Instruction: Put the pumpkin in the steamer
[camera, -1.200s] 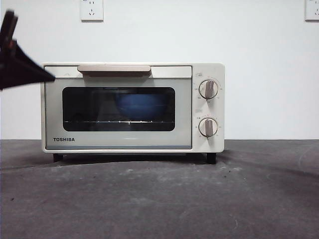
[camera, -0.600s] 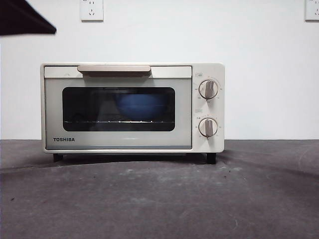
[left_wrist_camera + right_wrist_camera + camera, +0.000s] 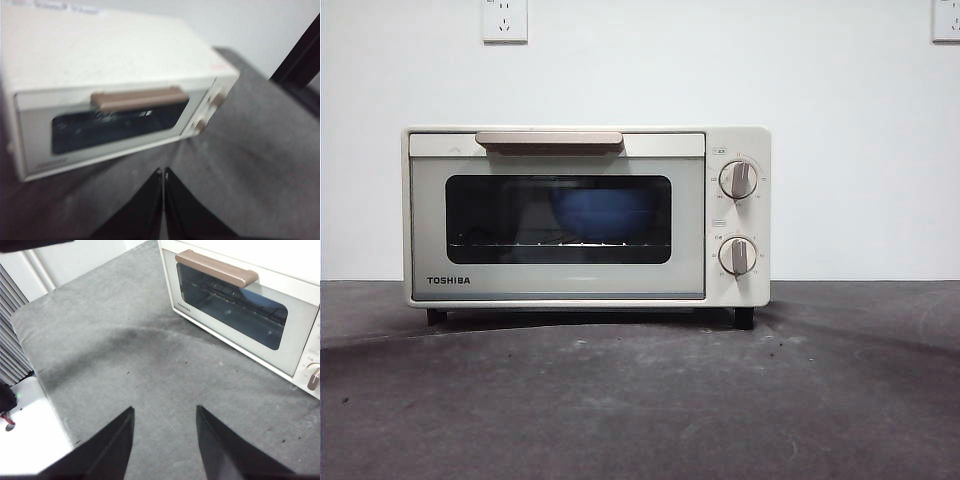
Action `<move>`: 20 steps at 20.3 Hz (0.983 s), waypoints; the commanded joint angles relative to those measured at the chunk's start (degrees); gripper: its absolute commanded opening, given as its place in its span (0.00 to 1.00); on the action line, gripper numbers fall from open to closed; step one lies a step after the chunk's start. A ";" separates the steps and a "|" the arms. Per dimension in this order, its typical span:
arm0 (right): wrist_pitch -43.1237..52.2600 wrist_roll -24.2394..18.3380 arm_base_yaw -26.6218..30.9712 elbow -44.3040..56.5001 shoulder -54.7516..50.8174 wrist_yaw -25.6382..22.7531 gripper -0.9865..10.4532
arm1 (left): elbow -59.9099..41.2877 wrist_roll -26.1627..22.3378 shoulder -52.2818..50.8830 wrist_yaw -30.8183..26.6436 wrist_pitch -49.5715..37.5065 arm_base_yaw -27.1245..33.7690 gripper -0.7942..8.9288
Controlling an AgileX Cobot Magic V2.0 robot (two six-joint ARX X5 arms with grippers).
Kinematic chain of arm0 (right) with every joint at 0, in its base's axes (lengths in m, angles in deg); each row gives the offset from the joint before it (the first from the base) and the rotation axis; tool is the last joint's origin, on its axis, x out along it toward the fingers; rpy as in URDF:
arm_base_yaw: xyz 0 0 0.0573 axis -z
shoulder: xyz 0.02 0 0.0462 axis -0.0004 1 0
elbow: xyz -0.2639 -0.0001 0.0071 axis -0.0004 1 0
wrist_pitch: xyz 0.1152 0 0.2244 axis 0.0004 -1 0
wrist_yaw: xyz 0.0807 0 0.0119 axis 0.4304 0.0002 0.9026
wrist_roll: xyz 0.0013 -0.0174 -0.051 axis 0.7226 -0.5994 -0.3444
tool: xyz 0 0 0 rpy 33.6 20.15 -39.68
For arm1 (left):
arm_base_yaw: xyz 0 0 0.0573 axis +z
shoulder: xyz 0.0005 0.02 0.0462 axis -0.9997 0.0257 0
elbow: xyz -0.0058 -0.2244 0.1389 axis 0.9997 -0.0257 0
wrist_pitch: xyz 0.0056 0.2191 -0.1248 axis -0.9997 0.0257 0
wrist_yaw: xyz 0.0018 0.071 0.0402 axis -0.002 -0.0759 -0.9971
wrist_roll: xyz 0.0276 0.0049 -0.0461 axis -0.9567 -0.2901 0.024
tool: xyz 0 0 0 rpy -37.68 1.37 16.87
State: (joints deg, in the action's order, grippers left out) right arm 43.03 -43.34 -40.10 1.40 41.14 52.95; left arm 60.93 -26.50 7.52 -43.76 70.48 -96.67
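- The steamer (image 3: 586, 215), a cream-white TOSHIBA box, stands on the dark grey surface (image 3: 640, 400) with its door shut and the bar handle (image 3: 549, 140) across the top of the door
- Through the steamer's dark glass window (image 3: 558, 219) a rounded blue bowl (image 3: 603, 213) shows on the wire rack inside
- Two round knobs (image 3: 738, 180) sit one above the other on the panel beside the steamer's door
- I cannot pick out the pumpkin in any view; the glass shows only the blue shape
- The left pincer (image 3: 163, 175) hangs above the surface in front of the steamer's door, jaws pressed together with nothing between them
- The right pincer (image 3: 165, 415) hovers over bare surface off the steamer's TOSHIBA-label corner, jaws partly open and holding nothing
- Wall sockets (image 3: 504, 20) sit on the white wall above the steamer
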 commanded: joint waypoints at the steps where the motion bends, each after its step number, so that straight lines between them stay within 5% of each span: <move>1: 1.25 0.46 -0.50 -0.37 0.28 -1.51 0.26 | 1.51 -4.44 -1.38 -1.20 5.18 -0.66 0.10; 7: 1.90 0.61 -0.50 -0.37 0.28 -2.73 0.26 | 1.55 -7.78 -5.57 -1.22 13.81 -0.94 0.10; 20: 1.92 0.63 -0.50 -0.37 0.28 -2.64 0.26 | 1.55 -7.91 -6.73 -1.22 14.03 -0.94 0.10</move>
State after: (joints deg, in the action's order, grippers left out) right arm 44.06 -43.27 -40.10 1.40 41.14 50.30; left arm 61.49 -33.89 0.51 -44.83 85.34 -97.46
